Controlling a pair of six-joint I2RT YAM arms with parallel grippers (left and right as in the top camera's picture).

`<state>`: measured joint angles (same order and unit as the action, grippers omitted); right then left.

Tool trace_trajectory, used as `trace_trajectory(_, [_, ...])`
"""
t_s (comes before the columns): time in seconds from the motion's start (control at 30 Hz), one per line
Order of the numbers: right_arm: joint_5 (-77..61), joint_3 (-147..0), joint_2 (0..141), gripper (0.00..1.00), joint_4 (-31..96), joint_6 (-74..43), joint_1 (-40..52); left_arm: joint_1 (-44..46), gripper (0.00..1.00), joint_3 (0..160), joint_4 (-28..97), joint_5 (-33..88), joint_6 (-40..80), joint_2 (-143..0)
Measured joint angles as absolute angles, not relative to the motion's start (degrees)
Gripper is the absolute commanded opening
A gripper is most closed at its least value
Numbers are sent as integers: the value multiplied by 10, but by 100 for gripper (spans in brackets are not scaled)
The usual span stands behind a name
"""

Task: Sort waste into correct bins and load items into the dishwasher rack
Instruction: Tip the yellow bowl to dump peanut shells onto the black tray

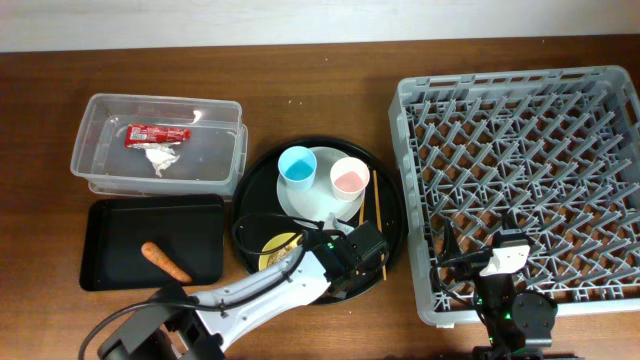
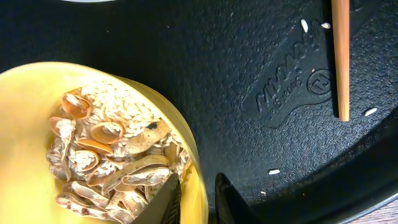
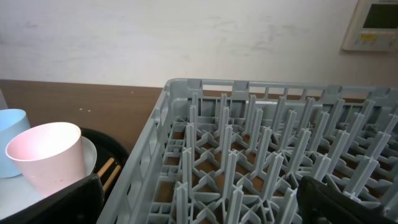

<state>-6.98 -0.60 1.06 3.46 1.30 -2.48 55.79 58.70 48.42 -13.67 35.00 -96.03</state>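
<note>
The yellow bowl (image 1: 278, 248) holds beige flaky scraps (image 2: 112, 162) and sits on the round black tray (image 1: 255, 190). My left gripper (image 2: 198, 202) is closing on the bowl's rim (image 2: 186, 143), one finger inside and one outside; the arm covers most of it from overhead (image 1: 330, 262). The blue cup (image 1: 297, 167) and pink cup (image 1: 348, 178) stand on the pale plate (image 1: 325, 200). The chopsticks (image 1: 378, 210) lie beside it. My right gripper (image 1: 480, 245) is open and empty over the grey rack's (image 1: 410, 180) front left corner.
The clear tub (image 1: 90, 150) at the back left holds the red wrapper (image 1: 157, 132) and white tissue (image 1: 162, 158). The shallow black tray (image 1: 120, 240) in front of it holds the sausage piece (image 1: 165, 261). The rack fills the right side.
</note>
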Motion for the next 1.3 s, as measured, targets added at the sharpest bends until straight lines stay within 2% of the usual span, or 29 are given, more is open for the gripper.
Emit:
trace_trajectory(0.17, [-70, -6, 11, 98, 35, 13, -25, 558, 18, 587, 485, -135, 350, -961])
trace_trajectory(0.2, [-70, -6, 11, 98, 35, 13, -25, 558, 6, 587, 484, -135, 350, -962])
trace_trajectory(0.23, [-70, -6, 11, 98, 35, 13, -25, 558, 0, 587, 484, -135, 350, -965])
trace_trajectory(0.5, [-70, -6, 11, 98, 35, 13, -25, 558, 0, 595, 497, -135, 330, -976])
trace_trajectory(0.63, [-70, -6, 11, 98, 35, 13, -25, 546, 0, 681, 610, -184, 323, -980])
trace_trajectory(0.73, [-70, -6, 11, 98, 35, 13, -25, 485, 0, 724, 655, -198, 319, -973])
trace_trajectory(0.83, [-70, -6, 11, 99, 35, 13, -25, 383, 0, 724, 682, -184, 295, -951])
trace_trajectory(1.07, [-70, -6, 11, 98, 35, 13, -25, 149, 0, 724, 676, -66, 234, -838])
trace_trajectory(1.3, [-70, -6, 11, 98, 35, 13, -25, -47, 0, 720, 638, 113, 140, -817])
